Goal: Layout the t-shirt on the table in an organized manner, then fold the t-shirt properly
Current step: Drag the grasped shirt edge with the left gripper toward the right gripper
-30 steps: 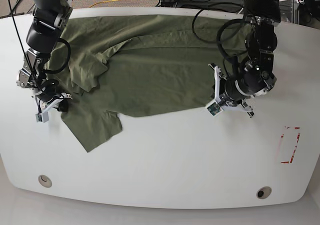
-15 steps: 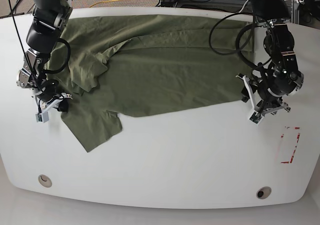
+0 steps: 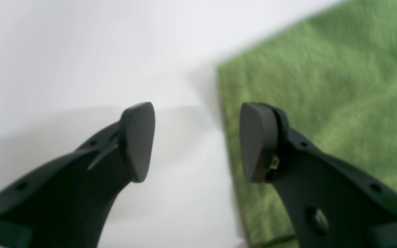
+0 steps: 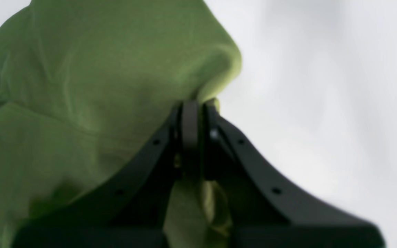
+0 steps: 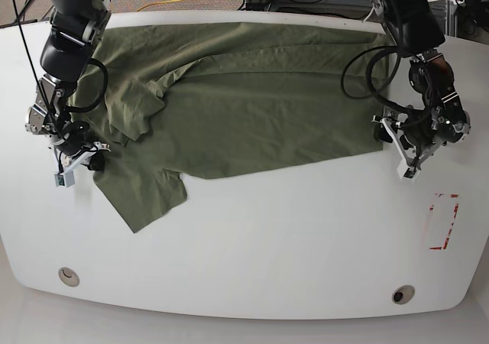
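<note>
Left gripper point(image 5: 399, 150) slid outward past t-shirt point(image 5: 244, 99) hem

White glossy table point(image 5: 252, 245), rounded corners, fills most of the base view. Olive-green t-shirt point(image 5: 244, 107) lies spread across the upper half, far edge along the table's top edge; wrinkled, with a sleeve flap point(image 5: 145, 199) reaching toward lower left. Red tape rectangle point(image 5: 443, 222) at right. Two round grommet holes: lower left point(image 5: 69, 276), lower right point(image 5: 403, 294). Bare white surface fills the lower half.
</note>
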